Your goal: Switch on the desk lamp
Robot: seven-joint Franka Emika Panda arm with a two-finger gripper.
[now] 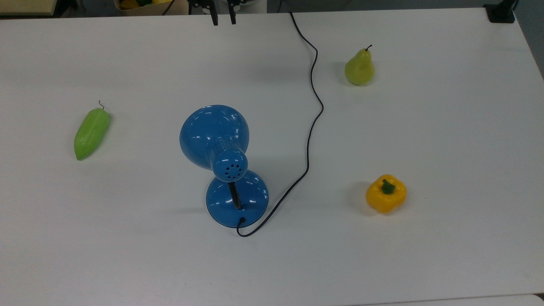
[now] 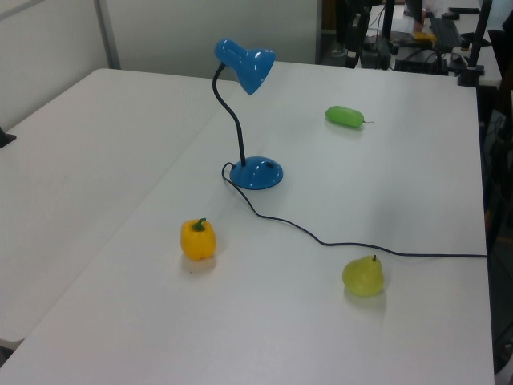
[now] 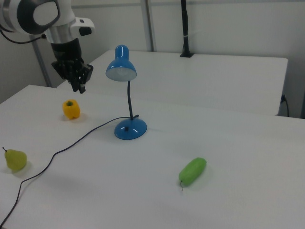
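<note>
White rounded arm (image 3: pixel 35 16), grey joint cap, black gripper (image 3: pixel 78 87) (two slim fingers)

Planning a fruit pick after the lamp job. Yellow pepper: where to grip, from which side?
Grip the yellow pepper across its body, below the green stem, coming straight down. It sits upright with the stem up, so the lobed sides probably give the fingers opposing faces. The table around it is bare; the cord and lamp lie well off toward the top view's left.

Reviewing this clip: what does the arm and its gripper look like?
The arm has rounded white shells with a dark grey round cap at a joint and a thin dark cable at the right view's left. It carries a black gripper with two short black fingers.
</note>
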